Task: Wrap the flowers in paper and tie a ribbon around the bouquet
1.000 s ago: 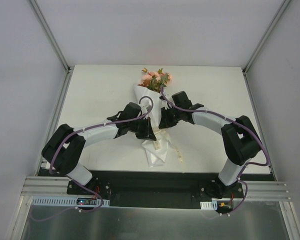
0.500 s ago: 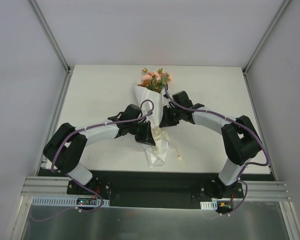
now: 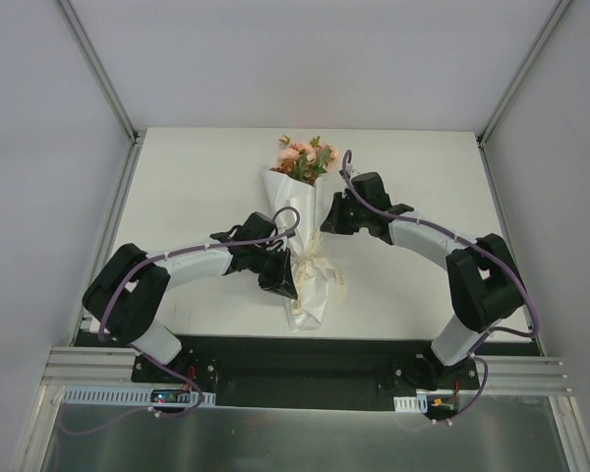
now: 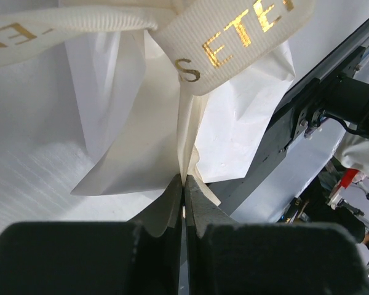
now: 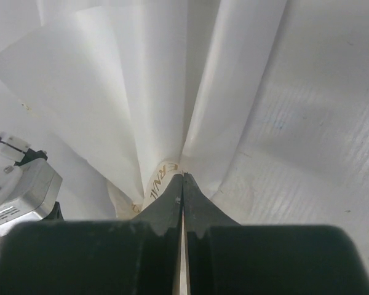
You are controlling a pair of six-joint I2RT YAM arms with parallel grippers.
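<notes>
white table (image 3: 192, 182) — left end effector (image 4: 184, 180) and right end effector (image 5: 182, 179) pinch flat cream ribbon (image 4: 234, 37).

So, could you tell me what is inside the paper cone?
Pink and peach flowers stick out of the paper at its wide far end. The paper covers their stems, so those cannot be seen.

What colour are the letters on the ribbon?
Gold, on the cream ribbon; clearest in left wrist view.
</notes>
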